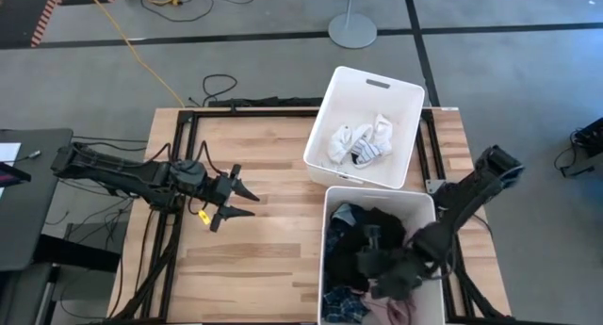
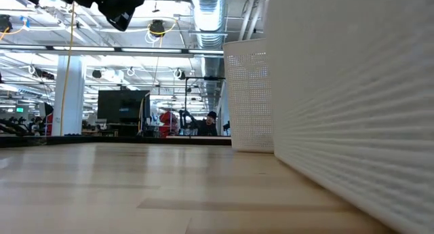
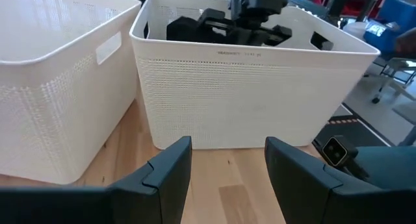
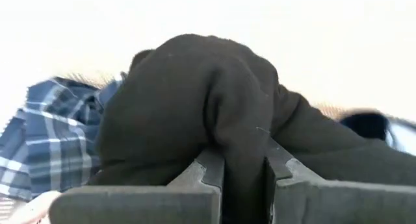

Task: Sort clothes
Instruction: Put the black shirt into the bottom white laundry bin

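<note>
The near white bin (image 1: 433, 207) holds a heap of clothes: a black piece (image 1: 358, 259), a blue plaid shirt (image 1: 341, 304) and a pink piece (image 1: 400, 314). White and striped socks (image 1: 363, 144) lie in the far white bin (image 1: 405, 99). My right gripper (image 1: 377, 268) is down inside the near bin, shut on the black piece (image 4: 195, 107). My left gripper (image 1: 247, 199) is open and empty above the bare table, left of the bins. The navy dotted piece does not show. My right gripper pinches a bunched fold of the black piece (image 4: 244, 159) between its two fingers. The fold bulges up past the fingertips (image 4: 208, 169). The rest of the piece lies on the heap in the near bin, beside the plaid shirt (image 4: 52, 146).
The two white bins stand one behind the other on the table's right half. The wooden tabletop (image 1: 264, 250) left of them is bare. In the left wrist view the near bin's wall (image 3: 247, 94) stands straight ahead of my left gripper (image 3: 227, 165).
</note>
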{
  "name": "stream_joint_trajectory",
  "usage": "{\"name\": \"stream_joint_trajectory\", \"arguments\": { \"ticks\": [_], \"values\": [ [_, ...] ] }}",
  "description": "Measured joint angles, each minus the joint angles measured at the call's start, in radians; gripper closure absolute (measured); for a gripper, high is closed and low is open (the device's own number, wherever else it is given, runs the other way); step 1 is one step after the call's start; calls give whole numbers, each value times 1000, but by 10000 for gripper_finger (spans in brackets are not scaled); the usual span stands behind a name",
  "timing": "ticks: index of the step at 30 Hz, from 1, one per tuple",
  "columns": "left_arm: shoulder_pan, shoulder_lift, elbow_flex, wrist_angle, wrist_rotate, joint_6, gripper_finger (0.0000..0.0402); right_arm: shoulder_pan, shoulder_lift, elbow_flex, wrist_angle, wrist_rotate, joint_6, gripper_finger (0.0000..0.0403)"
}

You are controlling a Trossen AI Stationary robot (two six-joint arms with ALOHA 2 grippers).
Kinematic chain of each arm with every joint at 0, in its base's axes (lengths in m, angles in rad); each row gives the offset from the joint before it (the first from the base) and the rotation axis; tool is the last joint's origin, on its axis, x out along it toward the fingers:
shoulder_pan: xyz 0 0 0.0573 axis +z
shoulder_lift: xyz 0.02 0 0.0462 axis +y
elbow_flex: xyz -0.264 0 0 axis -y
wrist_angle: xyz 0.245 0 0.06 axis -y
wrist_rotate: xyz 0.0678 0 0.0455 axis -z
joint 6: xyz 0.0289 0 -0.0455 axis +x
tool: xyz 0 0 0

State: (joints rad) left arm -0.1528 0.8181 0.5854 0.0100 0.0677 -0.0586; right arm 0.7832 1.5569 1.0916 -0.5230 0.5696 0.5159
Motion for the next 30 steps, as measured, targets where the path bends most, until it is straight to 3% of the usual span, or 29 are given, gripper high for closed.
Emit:
{"name": "stream_joint_trajectory", "arguments": {
  "ticks": [10,18,24,30],
  "values": [
    [0,0,0,-30,0,-13,212,-207,21,-1,233,-179,-324,351],
    [0,0,0,-76,0,-13,212,-338,106,2,408,-281,-487,351],
    [0,-1,0,-91,-1,-10,212,-379,105,0,475,-294,-584,351],
    [0,-1,0,-107,-1,-12,212,-359,-9,-2,403,-289,-591,347]
  ]
}}
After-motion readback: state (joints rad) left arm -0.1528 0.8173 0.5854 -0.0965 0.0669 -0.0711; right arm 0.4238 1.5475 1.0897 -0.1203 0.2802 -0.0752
